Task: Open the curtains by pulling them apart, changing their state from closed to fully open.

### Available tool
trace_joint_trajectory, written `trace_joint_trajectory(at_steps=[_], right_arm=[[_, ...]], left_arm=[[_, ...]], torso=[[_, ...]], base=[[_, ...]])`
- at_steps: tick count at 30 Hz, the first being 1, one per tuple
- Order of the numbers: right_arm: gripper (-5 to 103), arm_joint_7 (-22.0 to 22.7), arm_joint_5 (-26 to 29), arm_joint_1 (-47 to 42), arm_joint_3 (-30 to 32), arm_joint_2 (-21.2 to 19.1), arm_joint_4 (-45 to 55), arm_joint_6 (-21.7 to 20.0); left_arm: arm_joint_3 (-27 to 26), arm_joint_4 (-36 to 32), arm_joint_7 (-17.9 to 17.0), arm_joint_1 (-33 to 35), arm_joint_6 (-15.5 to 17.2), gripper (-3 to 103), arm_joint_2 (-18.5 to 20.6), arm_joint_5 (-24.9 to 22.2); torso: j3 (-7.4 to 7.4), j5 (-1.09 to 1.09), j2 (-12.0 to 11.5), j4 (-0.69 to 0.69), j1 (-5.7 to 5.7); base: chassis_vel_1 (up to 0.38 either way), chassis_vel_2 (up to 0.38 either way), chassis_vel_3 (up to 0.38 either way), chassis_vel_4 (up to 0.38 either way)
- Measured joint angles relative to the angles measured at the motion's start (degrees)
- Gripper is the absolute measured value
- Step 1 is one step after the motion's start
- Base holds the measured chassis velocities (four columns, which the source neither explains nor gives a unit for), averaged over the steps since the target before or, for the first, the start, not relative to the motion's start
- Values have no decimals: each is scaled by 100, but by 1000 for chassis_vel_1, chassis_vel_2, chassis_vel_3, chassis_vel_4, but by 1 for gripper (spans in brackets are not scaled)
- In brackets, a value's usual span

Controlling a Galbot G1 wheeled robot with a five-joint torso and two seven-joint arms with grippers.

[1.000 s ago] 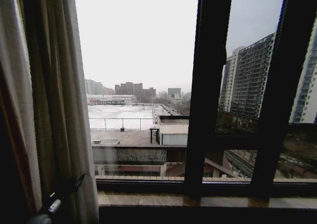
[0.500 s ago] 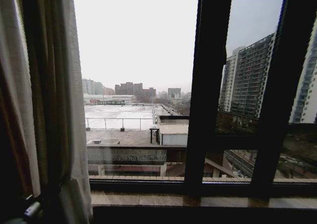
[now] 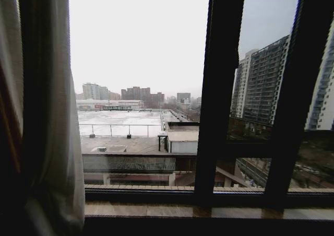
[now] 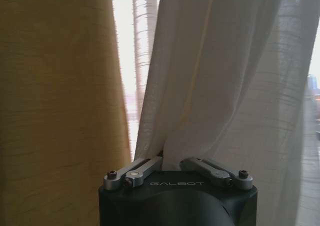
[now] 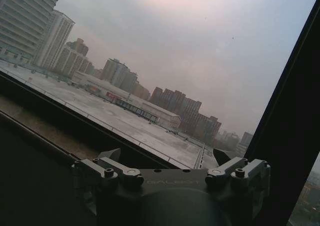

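Note:
The sheer white curtain (image 3: pixel 55 142) hangs bunched at the window's left side in the head view, its pleats pressed together. In the left wrist view my left gripper (image 4: pixel 162 158) is shut on a fold of this curtain (image 4: pixel 225 86), and the fabric rises straight out from between the fingers. My right gripper (image 5: pixel 167 156) is open with nothing between its fingers, facing the bare window glass (image 5: pixel 150 61) and the city beyond it.
A golden-tan opaque drape (image 4: pixel 60 111) hangs just beside the held curtain, and it is dark at the far left edge of the head view (image 3: pixel 8 142). Black window frame bars (image 3: pixel 219 90) stand right of centre. A stone sill (image 3: pixel 209 211) runs below the glass.
The curtain's edge has slid further left, uncovering more glass. My left gripper, seen low at the left before, has passed out of the head view's left side.

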Motion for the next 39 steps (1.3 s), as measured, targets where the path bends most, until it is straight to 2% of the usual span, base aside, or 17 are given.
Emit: trace_joint_trajectory(at_steps=[3,8,12,16,17,19,21,23,24,26,28,30,39], right_arm=[[100,0,25,6,18,0,-3,10],[100,-2,146,34,34,0,-26,19],[100,-2,204,50,35,0,-61,36],[100,-3,285,65,71,0,-80,58],[100,-3,285,65,71,0,-80,58],[100,-6,351,74,80,0,-80,66],[100,-6,367,75,80,0,-80,67],[100,-8,399,78,80,0,-82,73],[100,-8,399,78,80,0,-82,73],[100,-9,421,78,86,0,-92,87],[100,-9,424,78,86,0,-92,90],[100,-13,425,78,82,0,-92,94],[100,-18,413,55,42,0,-70,99]], left_arm=[[-43,179,-45,-31,-48,0,28,-21],[-247,623,-348,-76,-110,0,66,-120],[-375,690,-534,-47,-111,0,74,-126],[-472,672,-1127,-80,-20,0,-20,-102],[-472,672,-1127,-80,-20,0,-20,-102],[-460,723,-1441,-159,34,0,-62,-11],[-452,738,-1505,-177,47,0,-70,17],[-421,804,-1793,-250,101,0,-86,82],[-421,804,-1793,-250,101,0,-86,82],[-386,939,-2278,-355,224,0,-73,167],[-375,1001,-2393,-387,238,0,-59,204],[-342,1138,-2713,-459,295,0,-11,246],[-368,970,-3215,-448,588,0,-55,375]], torso=[[0,0,0,0,0],[0,0,0,3,0],[0,0,0,5,0],[0,1,0,1,0],[0,1,0,1,0],[0,2,-1,1,0],[0,2,-1,1,0],[0,2,-1,0,0],[0,2,-1,0,0],[0,2,-1,1,0],[0,2,-1,1,0],[0,2,-1,3,0],[0,0,-1,2,0]], base=[[0,0,0,0],[0,0,0,0],[0,0,0,0],[0,0,0,0],[0,0,0,0],[0,0,0,0],[0,0,0,0],[0,0,0,0],[0,0,0,0],[0,0,0,0],[0,0,0,0],[0,0,0,0],[0,0,0,0]])
